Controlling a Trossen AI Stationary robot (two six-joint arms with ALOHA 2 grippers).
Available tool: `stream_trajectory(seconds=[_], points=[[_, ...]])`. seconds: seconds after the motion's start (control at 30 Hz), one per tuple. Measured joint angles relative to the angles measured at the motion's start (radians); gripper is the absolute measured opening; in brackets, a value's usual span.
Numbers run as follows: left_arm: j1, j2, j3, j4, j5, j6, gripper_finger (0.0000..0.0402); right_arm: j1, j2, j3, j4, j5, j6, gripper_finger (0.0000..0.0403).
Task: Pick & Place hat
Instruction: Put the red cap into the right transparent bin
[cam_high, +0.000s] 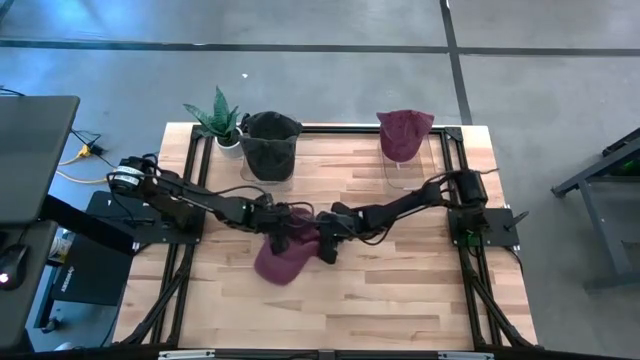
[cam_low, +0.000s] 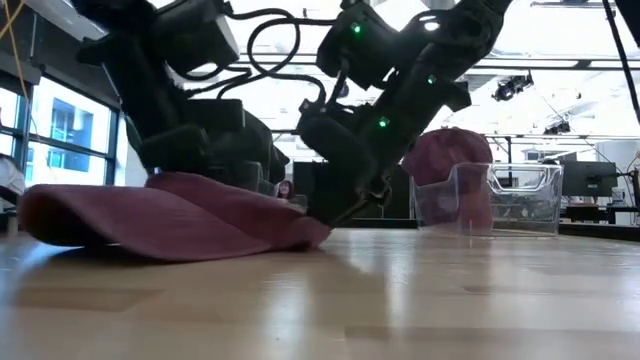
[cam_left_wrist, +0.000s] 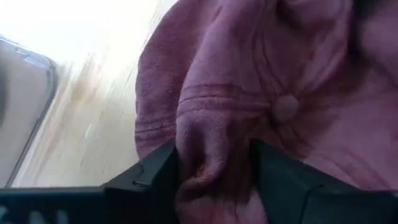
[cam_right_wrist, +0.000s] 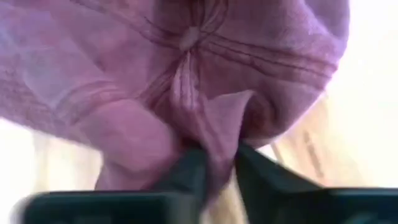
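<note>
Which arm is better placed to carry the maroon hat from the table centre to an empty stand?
Neither. Both grippers, left and right, are closing on the hat, but the clear stand on the right already holds a hat, and so does the one on the left.

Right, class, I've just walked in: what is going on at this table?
Both arms are working one maroon hat in the middle of the table. The left claw and the right claw are each closing on a fold of its cloth, one from each side. The hat lies on the wood. At the back stand a second maroon hat on a clear stand, a dark hat and a plant.
</note>
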Motion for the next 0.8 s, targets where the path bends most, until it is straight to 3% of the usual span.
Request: stream_trajectory(seconds=[0.07,0.2,0.3,0.43,0.6,0.67,0.8], points=[[0.000,0.000,-0.015,0.016,-0.001,0.022,0.0155,0.004,-0.024,-0.001,-0.028,0.012,-0.081,0.0017],[-0.001,0.000,-0.019,0.065,-0.027,0.077,0.0097,0.033,-0.115,-0.001,-0.107,0.011,-0.166,0.0032],[-0.001,-0.005,-0.011,0.167,-0.033,0.148,0.0055,0.053,-0.197,-0.001,-0.177,0.008,-0.216,0.0013],[-0.028,-0.092,0.032,0.331,0.013,0.306,0.0010,0.067,-0.325,-0.001,-0.256,-0.026,-0.279,0.0012],[-0.086,-0.184,0.084,0.341,-0.019,0.461,0.0015,0.088,-0.488,-0.071,-0.254,-0.212,-0.401,0.0005],[-0.104,-0.215,0.094,0.384,-0.027,0.499,0.0023,0.098,-0.559,-0.156,-0.158,-0.316,-0.416,0.0006],[-0.113,-0.238,0.089,0.376,0.014,0.524,0.0030,0.112,-0.671,-0.343,0.141,-0.407,-0.360,0.0005]])
